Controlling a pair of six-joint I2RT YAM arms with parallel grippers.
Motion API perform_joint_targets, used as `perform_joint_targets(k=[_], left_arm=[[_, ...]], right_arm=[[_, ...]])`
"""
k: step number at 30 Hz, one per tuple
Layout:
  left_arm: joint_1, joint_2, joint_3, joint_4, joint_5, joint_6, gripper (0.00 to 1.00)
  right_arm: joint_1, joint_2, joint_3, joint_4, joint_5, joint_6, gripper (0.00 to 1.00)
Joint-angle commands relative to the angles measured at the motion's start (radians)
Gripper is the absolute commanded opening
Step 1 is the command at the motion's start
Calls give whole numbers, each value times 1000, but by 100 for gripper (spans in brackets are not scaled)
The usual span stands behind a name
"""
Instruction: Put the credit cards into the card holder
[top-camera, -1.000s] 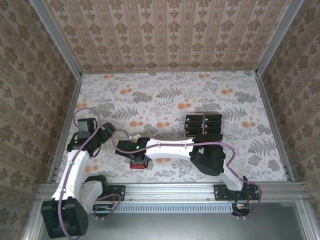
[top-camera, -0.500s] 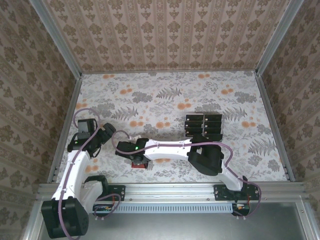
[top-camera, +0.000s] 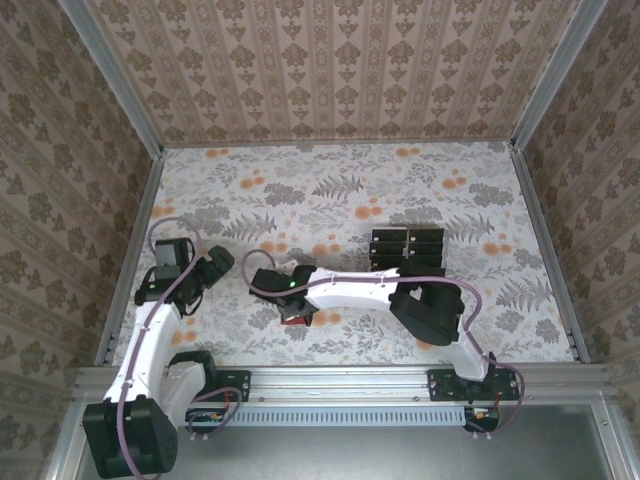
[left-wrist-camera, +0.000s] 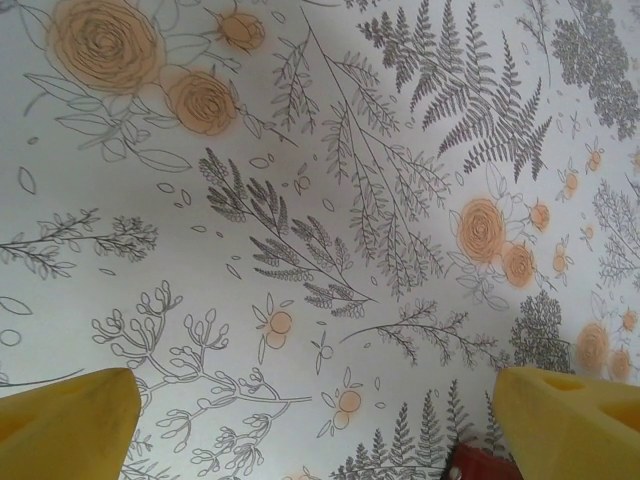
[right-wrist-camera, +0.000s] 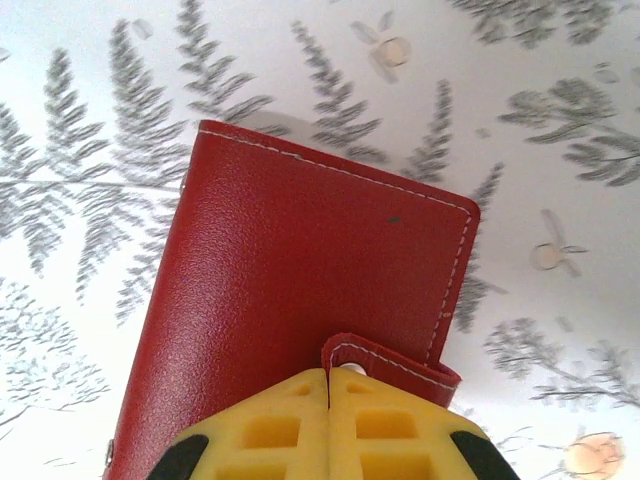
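Observation:
The red card holder (right-wrist-camera: 300, 270) lies closed on the floral table, its snap tab (right-wrist-camera: 395, 360) curling up at my right gripper's tips. My right gripper (right-wrist-camera: 329, 372) is shut, its yellow fingers pressed together on that tab. From above, the holder (top-camera: 295, 318) sits under the right gripper (top-camera: 290, 308) at centre-left. The black credit cards (top-camera: 407, 250) stand in rows in a slotted tray further back and to the right. My left gripper (left-wrist-camera: 315, 400) is open over bare table, a red corner of the holder (left-wrist-camera: 480, 465) showing by its right finger. In the top view the left gripper (top-camera: 222, 265) hangs left of the holder.
The right arm's forearm (top-camera: 360, 285) stretches across the table just in front of the card tray. Patterned walls with metal posts (top-camera: 540, 230) enclose the table on three sides. An aluminium rail (top-camera: 340, 378) runs along the near edge.
My right gripper has shifted right and slightly back, and the red card holder has moved with it and turned a little. The left arm has stayed put.

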Motion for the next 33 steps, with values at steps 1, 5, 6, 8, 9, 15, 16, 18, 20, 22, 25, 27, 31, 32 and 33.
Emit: perform_joint_targets(k=[1, 5, 6, 8, 9, 15, 16, 18, 20, 22, 25, 27, 31, 32, 33], left_arm=[[-3, -16, -32, 37, 79, 5, 100], [-41, -15, -75, 121, 142, -19, 100], [-58, -13, -85, 145, 150, -28, 100], [-105, -7, -104, 198, 156, -52, 100], [-129, -2, -109, 221, 156, -63, 100], [-290, 63, -141, 381, 123, -141, 100], [-310, 80, -146, 412, 118, -157, 100], [-341, 111, -155, 468, 111, -186, 100], [-370, 151, -155, 515, 104, -208, 100], [-393, 178, -153, 541, 95, -222, 100], [-421, 201, -151, 581, 82, -244, 100], [-431, 205, -154, 608, 77, -260, 100], [-440, 197, -165, 667, 69, -298, 100], [-441, 194, -169, 688, 67, -311, 100], [-441, 190, -174, 702, 66, -324, 100]], right_arm=[[-26, -96, -68, 93, -16, -41, 0], [-68, -157, -150, 200, -72, -35, 0], [-78, -170, -170, 226, -88, -31, 0], [-103, -200, -221, 290, -128, -15, 0], [-114, -211, -244, 318, -147, -7, 0], [-167, -281, -363, 474, -246, 29, 0], [-173, -296, -382, 502, -258, 33, 0], [-185, -323, -416, 548, -283, 43, 0], [-199, -350, -441, 584, -311, 49, 0], [-212, -371, -455, 607, -338, 53, 0], [-227, -395, -464, 634, -370, 54, 0], [-233, -409, -464, 648, -383, 54, 0], [-239, -431, -464, 667, -399, 63, 0], [-241, -436, -464, 673, -404, 66, 0], [-242, -440, -465, 678, -407, 68, 0]])
